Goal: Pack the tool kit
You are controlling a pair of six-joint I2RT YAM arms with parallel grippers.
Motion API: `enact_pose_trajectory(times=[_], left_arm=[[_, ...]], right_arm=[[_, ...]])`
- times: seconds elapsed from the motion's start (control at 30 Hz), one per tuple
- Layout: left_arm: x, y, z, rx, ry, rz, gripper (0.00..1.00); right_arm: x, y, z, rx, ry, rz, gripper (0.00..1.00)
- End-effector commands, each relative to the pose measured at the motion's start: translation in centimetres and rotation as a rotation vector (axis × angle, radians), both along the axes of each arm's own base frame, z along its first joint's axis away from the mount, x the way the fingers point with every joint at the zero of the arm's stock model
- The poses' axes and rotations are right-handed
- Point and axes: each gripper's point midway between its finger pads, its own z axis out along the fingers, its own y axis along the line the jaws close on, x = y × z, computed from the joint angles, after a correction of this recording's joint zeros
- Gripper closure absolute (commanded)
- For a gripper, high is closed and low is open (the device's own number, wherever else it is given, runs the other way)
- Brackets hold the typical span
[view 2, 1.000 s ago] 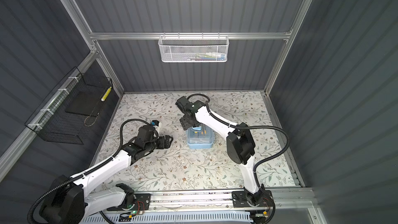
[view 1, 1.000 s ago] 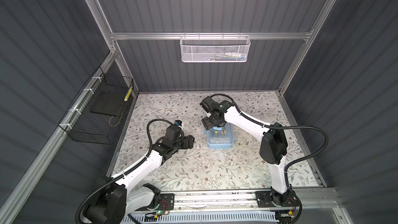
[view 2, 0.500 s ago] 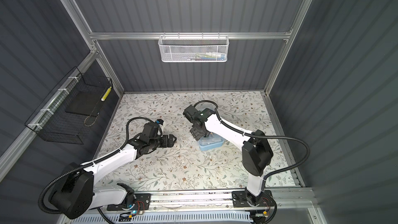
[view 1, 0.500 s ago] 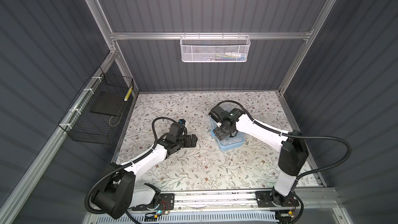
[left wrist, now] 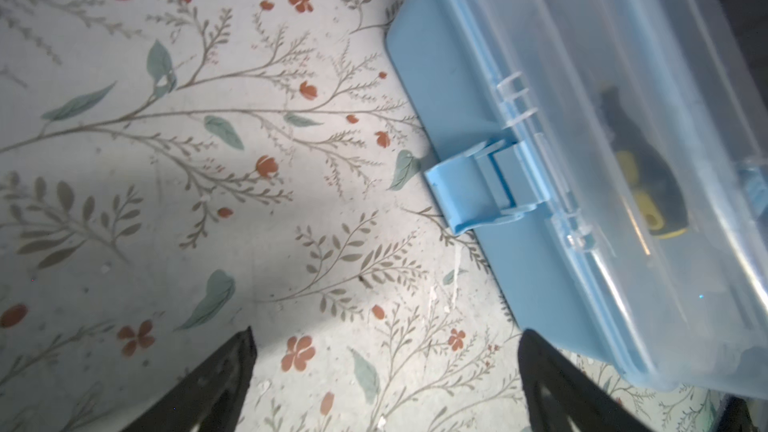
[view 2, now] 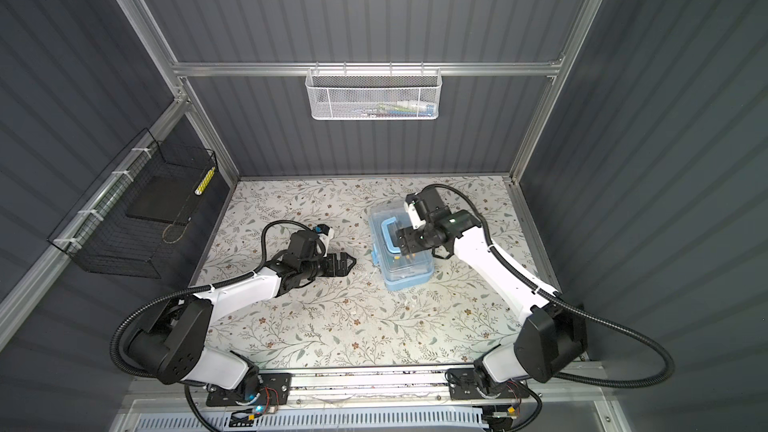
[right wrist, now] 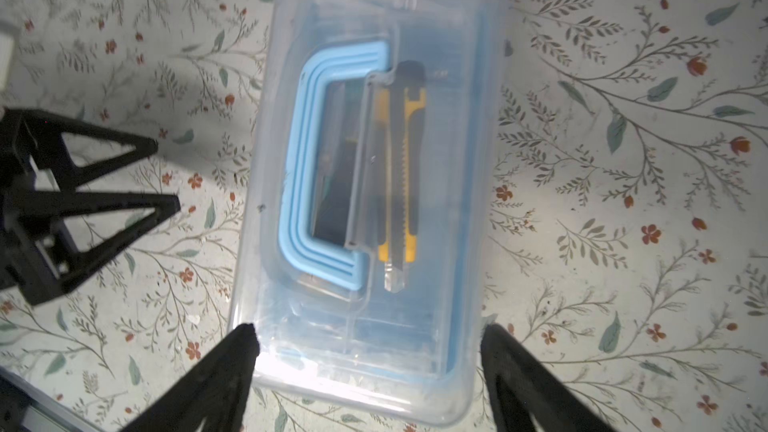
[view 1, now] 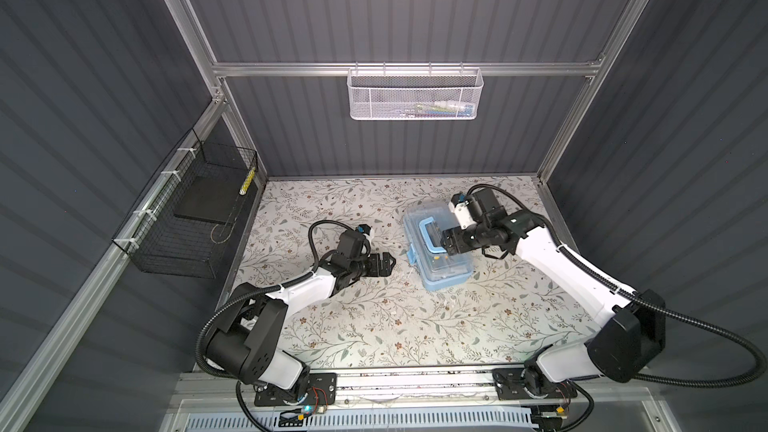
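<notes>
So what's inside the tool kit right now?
Through the clear lid of the tool kit, a yellow-and-black utility knife shows. A dark item lies beside it, partly covered by the blue handle and too blurred to identify.

One tool kit (view 1: 448,277), one knife (right wrist: 401,184), two baskets (view 1: 415,97) (view 1: 174,259)

Enclosure interior, viewed from above. Dark grey ribbed wall panels (view 1: 395,6) closed the rear and both sides, framed by silver aluminium extrusion rails (view 1: 291,69). A white metal mesh basket (view 1: 382,97) hung from the rear rail and a black wire basket (view 1: 166,259) from the left-hand rail. The pale floral-print bench (view 1: 374,317) showed glare near its front edge.
</notes>
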Motion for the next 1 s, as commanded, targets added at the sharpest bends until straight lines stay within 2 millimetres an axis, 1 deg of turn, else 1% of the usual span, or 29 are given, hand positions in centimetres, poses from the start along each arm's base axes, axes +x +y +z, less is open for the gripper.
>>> enact_pose_trajectory(times=[0.0,0.03,0.07,0.17,0.27,0.33,0.4,0.5,0.73,0.9,0.97], left_arm=[[0.5,-0.3,-0.1,0.258,-0.118,-0.043,0.0],[0.6,-0.1,-0.5,0.319,-0.131,-0.061,0.0],[0.7,-0.2,-0.8,0.333,-0.141,-0.082,0.0],[0.3,-1.3,-1.3,0.317,-0.198,-0.17,0.0],[0.6,-0.7,-2.3,0.375,-0.206,-0.17,0.0],[0.9,-0.8,-2.8,0.388,-0.211,-0.177,0.0],[1.2,-1.7,-3.1,0.361,-0.21,-0.193,0.0],[1.0,-3.4,-3.3,0.328,-0.224,-0.244,0.0],[1.0,-4.6,-4.1,0.307,-0.221,-0.278,0.0],[2.2,-4.8,-5.0,0.318,-0.212,-0.227,0.0],[2.5,-5.0,-4.9,0.307,-0.227,-0.219,0.0]], right_arm=[[2.7,0.0,1.3,0.192,-0.043,-0.036,0.13],[3.3,-0.1,1.5,0.217,-0.052,-0.04,0.12],[3.9,-0.2,1.6,0.242,-0.056,-0.045,0.12],[5.4,0.3,1.9,0.324,-0.042,-0.027,0.12],[6.5,0.4,2.0,0.368,-0.043,-0.025,0.12],[7.2,0.5,2.1,0.407,-0.054,-0.023,0.12],[7.9,0.4,1.7,0.43,-0.046,-0.036,0.11],[8.9,0.5,1.0,0.448,-0.032,-0.045,0.12],[9.6,0.6,0.3,0.484,-0.025,-0.049,0.12],[9.8,0.8,-0.7,0.519,-0.001,-0.053,0.12],[9.8,1.0,-1.2,0.526,0.014,-0.051,0.12]])
